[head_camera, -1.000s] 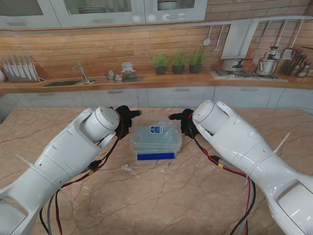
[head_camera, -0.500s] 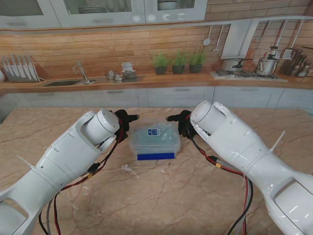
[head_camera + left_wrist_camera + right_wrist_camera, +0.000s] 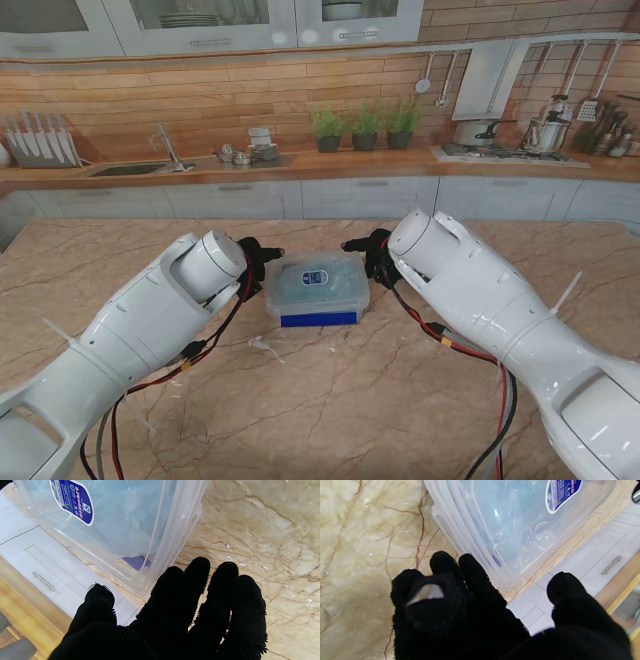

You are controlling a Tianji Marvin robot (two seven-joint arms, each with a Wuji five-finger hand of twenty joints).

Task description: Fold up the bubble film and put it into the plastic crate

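Note:
A clear plastic crate (image 3: 274, 298) with a blue label stands on the marble table, straight ahead of me. Pale blue bubble film (image 3: 318, 284) lies folded inside it and shows through the wall (image 3: 130, 517). My black-gloved left hand (image 3: 262, 254) is by the crate's left side. Its fingers (image 3: 195, 580) are spread just off a crate corner (image 3: 150, 585). My right hand (image 3: 368, 250) is by the right side, fingers (image 3: 470, 572) against the crate's rim (image 3: 460, 537) and thumb held apart. Neither hand grips anything.
A blue strip (image 3: 318, 319) runs along the crate's near edge. Small bits of clear film (image 3: 262, 346) lie on the marble nearer to me. Beyond the table's far edge are a kitchen counter, a sink (image 3: 130, 169) and potted herbs (image 3: 365, 127).
The crate's labelled top looks lower than a second ago, the crate still resting on the table. Both arms have dropped slightly, and the hands stay at its sides.

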